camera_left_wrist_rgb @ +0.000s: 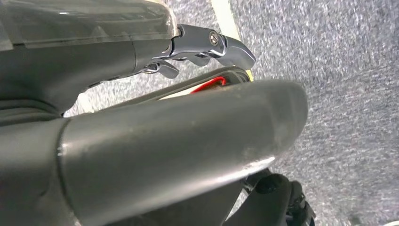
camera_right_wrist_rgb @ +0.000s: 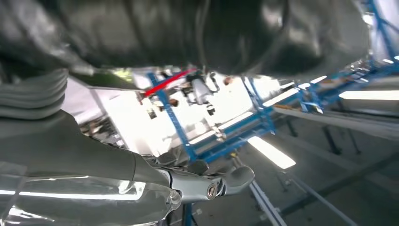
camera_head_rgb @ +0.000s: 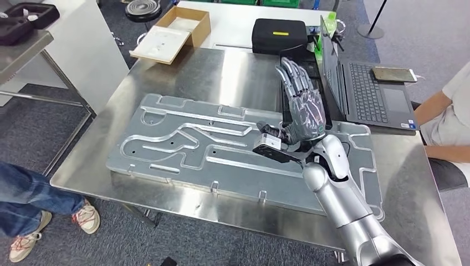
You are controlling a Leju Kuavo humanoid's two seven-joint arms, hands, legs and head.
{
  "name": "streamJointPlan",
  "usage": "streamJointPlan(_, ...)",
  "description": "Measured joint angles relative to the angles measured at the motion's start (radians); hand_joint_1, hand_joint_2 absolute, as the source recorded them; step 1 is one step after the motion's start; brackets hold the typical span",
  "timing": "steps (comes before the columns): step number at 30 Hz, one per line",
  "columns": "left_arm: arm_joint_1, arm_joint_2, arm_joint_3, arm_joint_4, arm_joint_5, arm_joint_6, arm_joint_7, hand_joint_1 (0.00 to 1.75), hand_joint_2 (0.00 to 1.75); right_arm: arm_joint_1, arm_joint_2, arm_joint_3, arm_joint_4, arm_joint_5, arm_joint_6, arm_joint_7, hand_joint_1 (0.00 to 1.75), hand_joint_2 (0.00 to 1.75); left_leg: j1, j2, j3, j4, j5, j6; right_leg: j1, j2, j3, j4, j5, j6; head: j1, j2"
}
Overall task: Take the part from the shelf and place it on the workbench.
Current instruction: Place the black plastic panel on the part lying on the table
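One part point(camera_head_rgb: 221, 149) flat on workbench point(camera_head_rgb: 233, 72), right hand point(camera_head_rgb: 302, 102) spread above

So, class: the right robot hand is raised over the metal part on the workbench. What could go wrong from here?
1. The right robot hand, open and empty, hangs close to the laptop; a swing sideways might hit it.
2. Dropping the arm could knock the metal part across the workbench.
3. A person's arm sits nearby.

L hand point(camera_left_wrist_rgb: 155, 141) close up w/ thick grey thumb point(camera_left_wrist_rgb: 179, 136) beside chrome-tipped fingers point(camera_left_wrist_rgb: 211, 44), nothing held, grey speckled carpet point(camera_left_wrist_rgb: 339, 70) w/ pale stripe point(camera_left_wrist_rgb: 226, 19) beyond the fingertips.
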Motion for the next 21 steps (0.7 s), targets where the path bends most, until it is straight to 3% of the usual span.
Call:
streamJointPlan(2,0.0,0.0,0.0,0.0,0.0,0.0,0.003,0.0,0.0,0.016,0.005,0.016,-0.018,0.024,-0.01,0.0,0.0,0.0,0.0,0.016,-0.058,0.128,-0.06,-0.004,0.007,-0.02,0.0,0.0,-0.001,-0.006,0.0,0.0)
streamJointPlan(3,0.001,0.0,0.001,0.0,0.0,0.0,0.004,0.0,0.0,0.026,0.007,0.026,-0.026,0.039,-0.014,0.001,0.0,0.0,0.0,0.018,-0.076,0.168,-0.071,-0.004,0.011,-0.031,0.0,0.0,-0.002,-0.007,0.0,0.0)
streamJointPlan(4,0.003,0.0,0.002,0.0,0.0,0.001,0.006,0.0,0.0,0.036,0.01,0.036,-0.034,0.053,-0.018,0.002,0.0,0.0,0.0,0.02,-0.077,0.172,-0.063,-0.003,0.014,-0.042,0.0,0.001,-0.004,-0.009,0.0,0.0)
streamJointPlan(6,0.007,0.001,0.003,0.0,-0.002,0.003,0.009,0.0,0.0,0.051,0.018,0.058,-0.052,0.075,-0.025,0.005,0.0,0.0,-0.001,0.035,-0.025,0.073,-0.005,0.003,0.018,-0.061,0.002,0.002,-0.006,-0.009,0.0,0.0)
streamJointPlan(8,0.007,0.003,0.005,0.0,-0.005,0.005,0.01,0.0,0.0,0.059,0.024,0.078,-0.071,0.087,-0.031,0.007,0.0,0.0,-0.01,0.07,0.037,-0.049,0.035,0.013,0.023,-0.078,0.003,0.004,-0.01,-0.006,0.0,0.0)
streamJointPlan(10,0.006,0.004,0.006,0.0,-0.006,0.006,0.01,0.0,0.0,0.066,0.027,0.096,-0.085,0.093,-0.036,0.008,0.0,0.0,-0.019,0.082,0.054,-0.091,0.04,0.023,0.027,-0.095,0.006,0.004,-0.012,0.001,0.0,0.0)
streamJointPlan(12,0.009,0.004,0.008,0.0,-0.006,0.007,0.01,0.0,0.0,0.072,0.029,0.111,-0.095,0.094,-0.039,0.01,0.0,0.0,-0.016,0.06,0.055,-0.098,0.047,0.033,0.027,-0.106,0.009,0.003,-0.015,0.011,0.0,0.0)
streamJointPlan(14,0.01,0.005,0.009,0.0,-0.006,0.008,0.011,0.0,0.0,0.074,0.032,0.121,-0.104,0.094,-0.041,0.012,0.0,0.0,-0.01,0.043,0.06,-0.108,0.054,0.044,0.023,-0.076,-0.002,0.035,-0.042,0.02,0.0,0.0)
streamJointPlan(16,0.006,0.005,0.009,0.0,-0.011,0.008,0.011,0.0,0.0,0.078,0.033,0.132,-0.111,0.095,-0.043,0.014,0.0,0.0,-0.008,0.025,0.061,-0.112,0.059,0.051,0.02,-0.031,-0.05,0.142,-0.102,0.025,0.0,0.0)
streamJointPlan(18,0.005,0.005,0.009,0.0,-0.017,0.008,0.011,0.0,0.0,0.088,0.033,0.144,-0.114,0.096,-0.044,0.015,0.0,0.0,-0.009,0.004,0.06,-0.11,0.059,0.053,0.019,-0.016,-0.105,0.255,-0.141,0.027,0.001,0.0)
streamJointPlan(19,0.006,0.005,0.009,0.0,-0.019,0.008,0.012,0.0,0.0,0.093,0.033,0.148,-0.115,0.096,-0.044,0.016,0.0,0.0,-0.009,-0.008,0.06,-0.109,0.059,0.053,0.019,-0.014,-0.115,0.27,-0.135,0.027,0.001,0.0)
streamJointPlan(20,0.007,0.005,0.009,0.0,-0.019,0.008,0.012,0.0,0.0,0.096,0.033,0.152,-0.117,0.096,-0.044,0.016,0.0,0.0,-0.009,-0.02,0.06,-0.107,0.059,0.053,0.018,-0.011,-0.106,0.247,-0.11,0.026,0.001,0.0)
streamJointPlan(21,0.007,0.005,0.009,0.0,-0.02,0.008,0.012,0.0,0.0,0.096,0.033,0.155,-0.119,0.096,-0.044,0.017,0.0,0.0,-0.008,-0.032,0.061,-0.105,0.058,0.052,0.016,-0.002,-0.08,0.19,-0.073,0.025,0.001,0.0)
